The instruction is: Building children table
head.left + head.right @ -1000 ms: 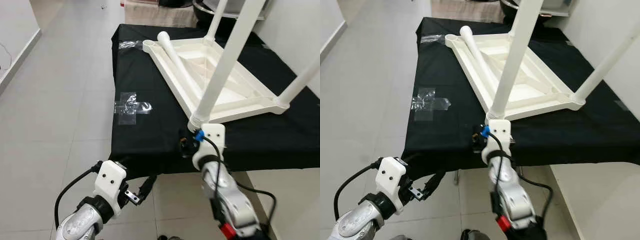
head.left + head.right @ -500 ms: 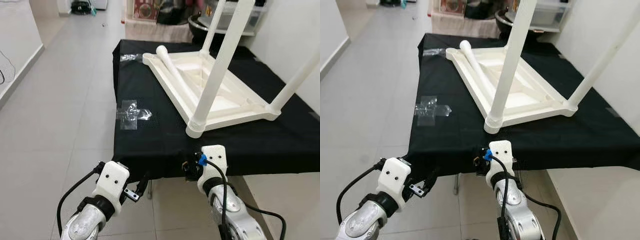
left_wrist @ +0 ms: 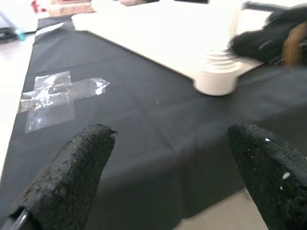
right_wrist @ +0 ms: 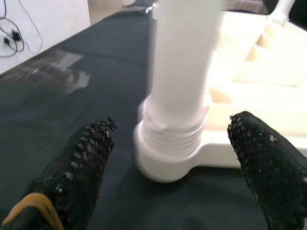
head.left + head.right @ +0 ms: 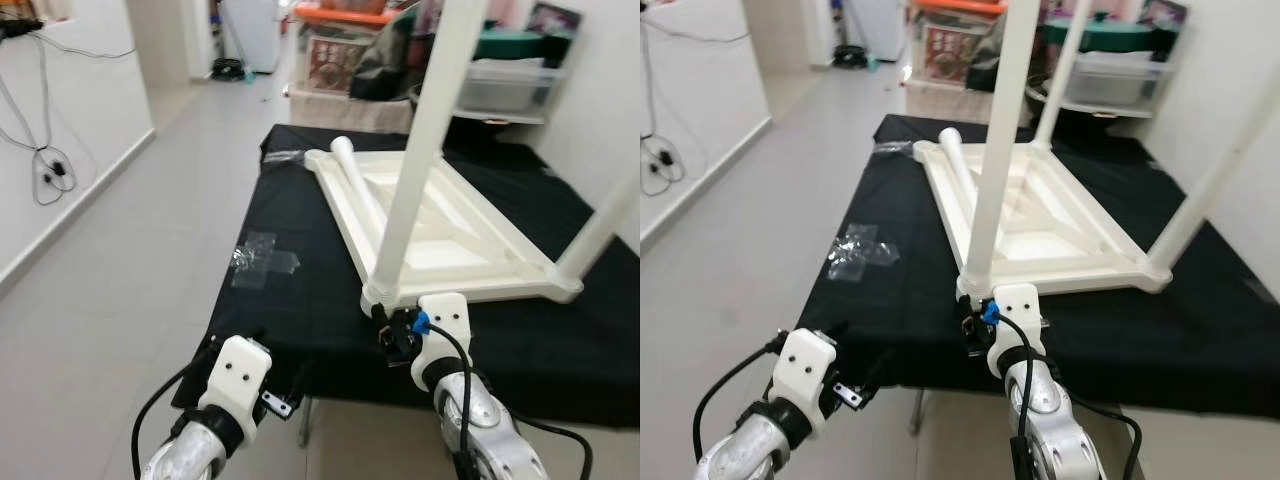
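Now right gripper [image 4: 172, 158] at near corner of upturned table top [image 5: 470, 250] on black cloth [image 5: 290, 300] — jaws spread wide, empty, facing upright leg [image 4: 182, 72] where threaded base meets corner socket [image 4: 168, 163]. Leg's long axis vertical, dead ahead between fingers. Loose leg [image 5: 358, 185] lies flat along top's far-left edge. Left gripper [image 3: 172, 177] wide too, holding nothing, low off cloth's front edge, farther from leg — right arm likely better placed

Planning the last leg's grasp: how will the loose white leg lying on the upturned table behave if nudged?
The loose leg is a smooth round tube, so it would probably roll. It looks like rigid plastic, likely stiff and light. The frame rim beside it may stop it.
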Tool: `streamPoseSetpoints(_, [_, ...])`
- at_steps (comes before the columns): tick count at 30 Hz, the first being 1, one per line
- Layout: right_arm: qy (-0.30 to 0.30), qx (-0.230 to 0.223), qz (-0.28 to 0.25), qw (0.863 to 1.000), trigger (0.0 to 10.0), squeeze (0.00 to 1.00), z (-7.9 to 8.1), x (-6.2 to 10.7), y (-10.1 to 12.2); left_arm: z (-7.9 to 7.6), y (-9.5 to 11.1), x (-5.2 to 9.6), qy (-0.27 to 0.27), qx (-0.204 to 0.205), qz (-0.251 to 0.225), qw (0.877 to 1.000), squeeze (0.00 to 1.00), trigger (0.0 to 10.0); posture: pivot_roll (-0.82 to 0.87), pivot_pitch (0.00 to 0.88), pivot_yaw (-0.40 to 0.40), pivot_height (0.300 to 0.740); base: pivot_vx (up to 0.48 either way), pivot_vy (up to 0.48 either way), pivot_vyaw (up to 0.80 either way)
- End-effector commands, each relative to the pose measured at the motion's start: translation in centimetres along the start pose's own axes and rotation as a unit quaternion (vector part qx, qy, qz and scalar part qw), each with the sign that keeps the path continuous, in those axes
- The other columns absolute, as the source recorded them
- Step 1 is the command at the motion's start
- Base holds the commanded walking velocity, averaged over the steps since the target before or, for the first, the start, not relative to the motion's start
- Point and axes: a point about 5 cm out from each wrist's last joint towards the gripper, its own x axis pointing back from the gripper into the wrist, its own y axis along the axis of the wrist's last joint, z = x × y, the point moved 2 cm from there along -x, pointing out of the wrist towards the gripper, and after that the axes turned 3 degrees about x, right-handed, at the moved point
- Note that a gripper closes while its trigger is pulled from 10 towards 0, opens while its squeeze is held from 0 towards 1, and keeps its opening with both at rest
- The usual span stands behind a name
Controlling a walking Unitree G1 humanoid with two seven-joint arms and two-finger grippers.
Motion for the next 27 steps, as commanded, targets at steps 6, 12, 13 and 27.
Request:
streamPoseSetpoints(6, [0.047,0.019,-0.012,0.999,10.0,0.0,-4.4,-2.5,1.3,-0.2,-0.2,-0.2,0.003,0.01,0.007,1.0,0.0,10.0,0.1,0.036,-0.141,0.74,0.0,0.0,0.0])
streamPoseSetpoints(12, [0.139,0.021,0.012,0.99,10.0,0.0,-5.2,-3.0,1.3,-0.3,-0.3,-0.2,0.003,0.014,0.007,1.0,0.0,10.0,0.1,0.034,-0.147,0.74,0.0,0.0,0.0])
streamPoseSetpoints(13, [0.155,0.031,0.023,0.987,10.0,0.0,-5.7,-3.1,1.2,-0.4,-0.3,-0.2,0.003,0.016,0.006,1.0,0.0,10.0,0.1,0.034,-0.147,0.74,0.0,0.0,0.0])
streamPoseSetpoints(27, [0.439,-0.023,0.028,0.898,10.0,0.0,-5.2,-1.0,3.8,-0.2,0.0,0.6,0.013,0.024,-0.003,1.0,0.0,10.0,0.12,0.052,-0.149,0.74,0.0,0.0,0.0])
